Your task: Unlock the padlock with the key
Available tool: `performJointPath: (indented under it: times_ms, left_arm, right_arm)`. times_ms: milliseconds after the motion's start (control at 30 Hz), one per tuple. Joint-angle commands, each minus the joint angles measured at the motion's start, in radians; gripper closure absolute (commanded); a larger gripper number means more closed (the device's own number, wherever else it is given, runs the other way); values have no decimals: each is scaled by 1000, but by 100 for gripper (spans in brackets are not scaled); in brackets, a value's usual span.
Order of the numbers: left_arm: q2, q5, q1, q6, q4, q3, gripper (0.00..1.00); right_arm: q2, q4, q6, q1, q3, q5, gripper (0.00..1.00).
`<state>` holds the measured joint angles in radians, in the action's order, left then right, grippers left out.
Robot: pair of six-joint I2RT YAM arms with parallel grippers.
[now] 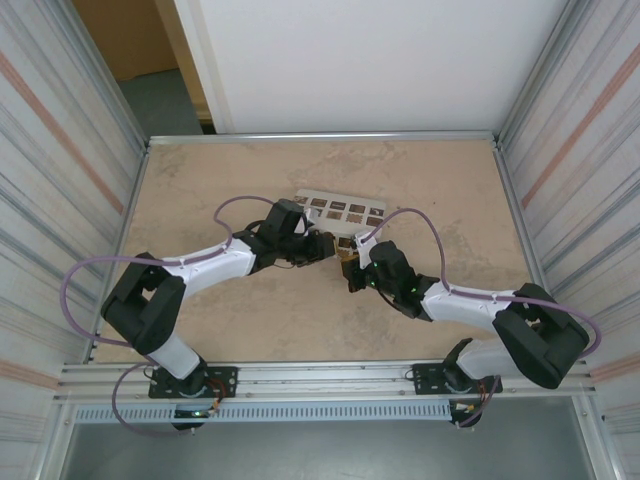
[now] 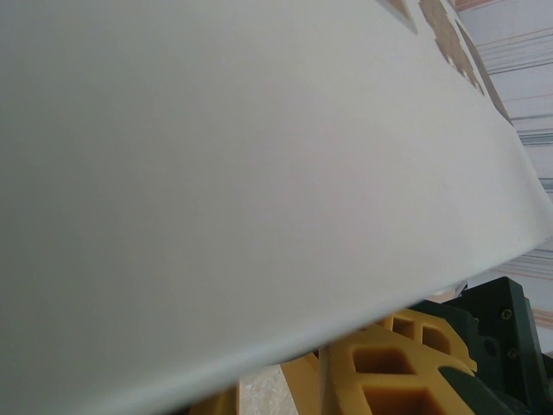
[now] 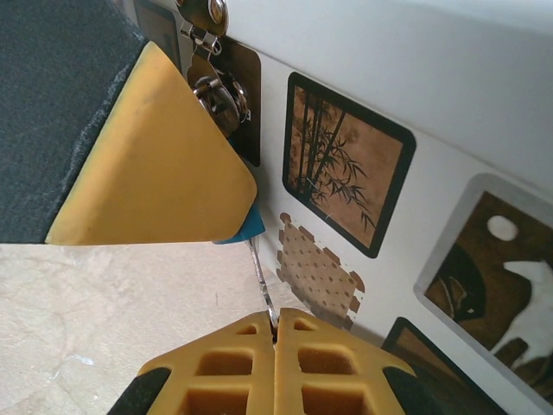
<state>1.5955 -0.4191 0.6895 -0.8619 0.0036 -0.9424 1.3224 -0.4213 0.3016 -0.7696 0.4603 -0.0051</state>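
The blue padlock (image 3: pixel 247 226) hangs below the metal hasp (image 3: pixel 210 47) of a pale box with brown picture squares (image 3: pixel 346 164). Only a corner of it peeks out under a broad yellow finger (image 3: pixel 147 164) of my left gripper (image 1: pixel 328 246), which is shut on it. A thin metal key (image 3: pixel 262 277) runs from the padlock's underside down into my right gripper (image 3: pixel 275 324), whose fingers are pressed together on it. In the top view both grippers meet at the box's front edge, the right gripper (image 1: pixel 352 268) just below the left. In the left wrist view the box's pale side (image 2: pixel 242 173) looms above my yellow fingers (image 2: pixel 389 363).
The box (image 1: pixel 345 210) lies mid-table, angled. The beige stone-patterned table (image 1: pixel 250 320) is bare in front of it. Metal-framed striped walls close in the left and right, a plain white panel most of the back. Purple cables loop over both arms.
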Motion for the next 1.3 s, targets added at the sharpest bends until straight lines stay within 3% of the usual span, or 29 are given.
performJointPath:
  times_ms: [0, 1267]
  left_arm:
    - [-62, -30, 9, -5, 53, -9, 100]
    - [-62, -26, 8, -12, 63, 5, 100]
  right_arm:
    - [-1, -40, -16, 8, 25, -21, 100]
    - [-57, -53, 11, 10, -4, -12, 100]
